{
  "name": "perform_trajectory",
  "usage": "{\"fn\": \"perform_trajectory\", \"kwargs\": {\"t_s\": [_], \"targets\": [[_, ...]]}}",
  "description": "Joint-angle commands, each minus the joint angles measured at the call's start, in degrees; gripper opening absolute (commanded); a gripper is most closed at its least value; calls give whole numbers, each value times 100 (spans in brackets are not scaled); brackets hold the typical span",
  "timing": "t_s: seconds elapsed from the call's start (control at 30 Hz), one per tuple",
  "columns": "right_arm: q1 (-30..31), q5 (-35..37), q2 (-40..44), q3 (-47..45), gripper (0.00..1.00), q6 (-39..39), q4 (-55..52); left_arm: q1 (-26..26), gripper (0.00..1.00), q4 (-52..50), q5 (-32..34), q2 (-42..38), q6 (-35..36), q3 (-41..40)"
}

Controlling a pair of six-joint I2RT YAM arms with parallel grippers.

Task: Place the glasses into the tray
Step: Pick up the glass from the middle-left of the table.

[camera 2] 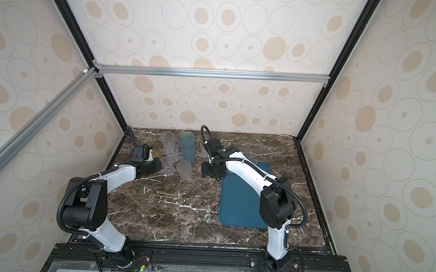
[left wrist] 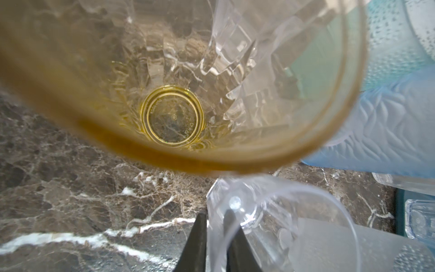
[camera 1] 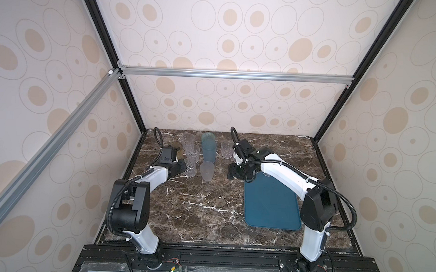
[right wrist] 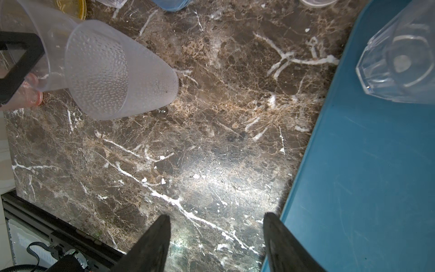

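Observation:
My left gripper (left wrist: pixel 215 214) is shut on the rim of a clear faceted glass (left wrist: pixel 270 212): one finger is inside the wall and one outside. That glass (camera 1: pixel 191 168) stands at the front of a row of clear glasses (camera 1: pixel 192 152). Close beside it are an amber glass (left wrist: pixel 174 117), two tall teal glasses (camera 1: pixel 209 149) and a frosted glass (camera 1: pixel 207 170). The dark teal tray (camera 1: pixel 272 208) lies to the right, and a clear glass (right wrist: pixel 400 63) stands on its far end. My right gripper (right wrist: pixel 216 219) hangs open over the marble at the tray's left edge, holding nothing.
Another clear glass (camera 1: pixel 227 148) stands behind the right wrist. A small pinkish glass (right wrist: pixel 30 91) sits under the left arm. The right arm (camera 1: pixel 286 171) reaches across the tray's far end. Patterned walls close in the dark marble table (camera 1: pixel 195 212) on three sides.

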State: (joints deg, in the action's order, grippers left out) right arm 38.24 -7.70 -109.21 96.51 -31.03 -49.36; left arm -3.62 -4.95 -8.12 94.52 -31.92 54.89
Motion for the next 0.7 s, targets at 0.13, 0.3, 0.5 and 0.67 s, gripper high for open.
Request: {"fn": "perform_trajectory", "kwargs": {"t_s": [0.13, 0.3, 0.5, 0.67], "targets": [[43, 77, -98, 121, 65, -17, -133, 35, 5, -342, 146, -138, 72, -41], [43, 41, -162, 227, 65, -12, -143, 23, 0, -402, 53, -224, 67, -126], [38, 107, -77, 280, 65, -18, -180, 27, 0, -669, -13, -779, 65, -120], [41, 228, 2, 341, 65, -105, -175, 7, 0, -1003, -78, -1453, -14, -32]]}}
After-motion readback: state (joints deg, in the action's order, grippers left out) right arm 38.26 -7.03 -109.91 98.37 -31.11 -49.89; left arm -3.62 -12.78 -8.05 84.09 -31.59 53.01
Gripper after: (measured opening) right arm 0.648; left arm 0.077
